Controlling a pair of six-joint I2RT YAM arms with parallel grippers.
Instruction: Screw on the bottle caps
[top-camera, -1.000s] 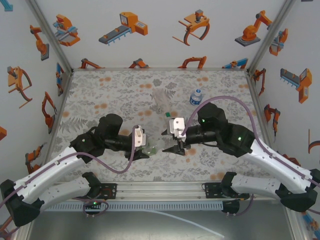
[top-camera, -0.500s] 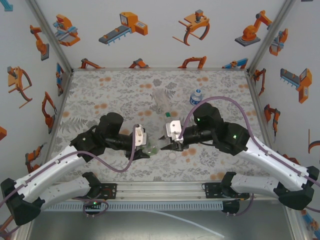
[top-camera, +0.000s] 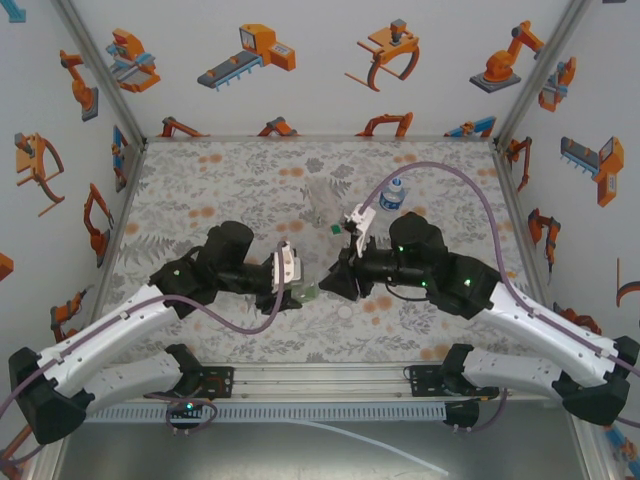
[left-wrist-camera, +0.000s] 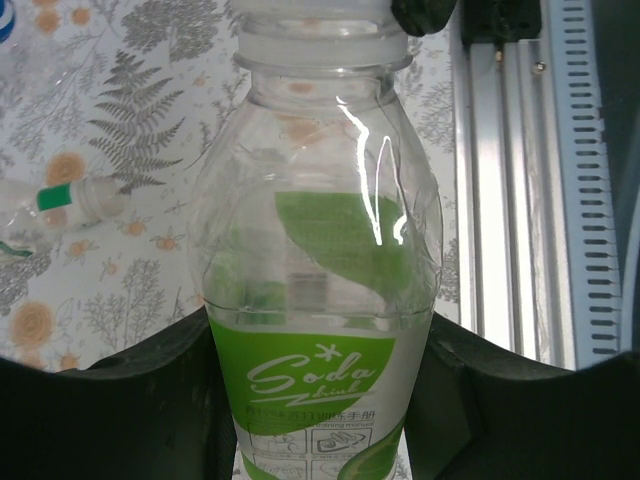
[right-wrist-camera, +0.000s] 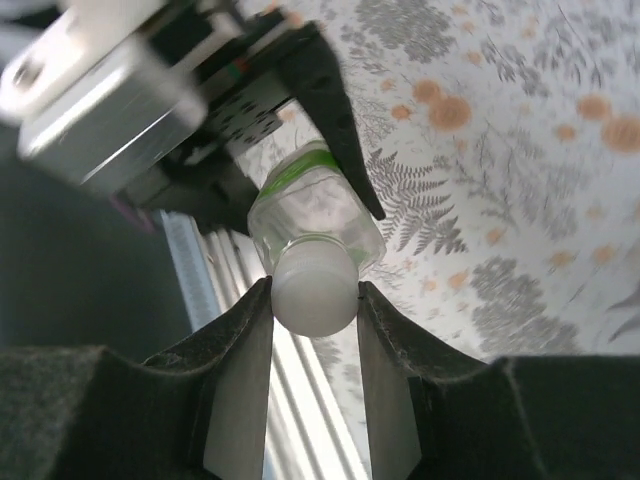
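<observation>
The left gripper (left-wrist-camera: 320, 405) clamps a bottle (left-wrist-camera: 320, 250) whose green label (left-wrist-camera: 300, 385) reads "Soda". The right gripper (right-wrist-camera: 313, 293) has rolled over and now pinches the white cap (right-wrist-camera: 313, 283) between its fingers

Green-labelled soda bottle (left-wrist-camera: 320, 300), see-through, sits roughly level at lower centre of the top view, with a white cap (right-wrist-camera: 313, 290) on its mouth. Colourless bottle (left-wrist-camera: 60, 203) lies on the desk just above it, neck green-banded. Blue-label bottle (top-camera: 393, 194) stands upright, capped, right of centre

The bottle (left-wrist-camera: 320, 300) sat between the left jaws, its cap (right-wrist-camera: 313, 290) between the right jaws; 1 other bottle (left-wrist-camera: 60, 198) lay on the desk (top-camera: 200, 180) beyond.
</observation>
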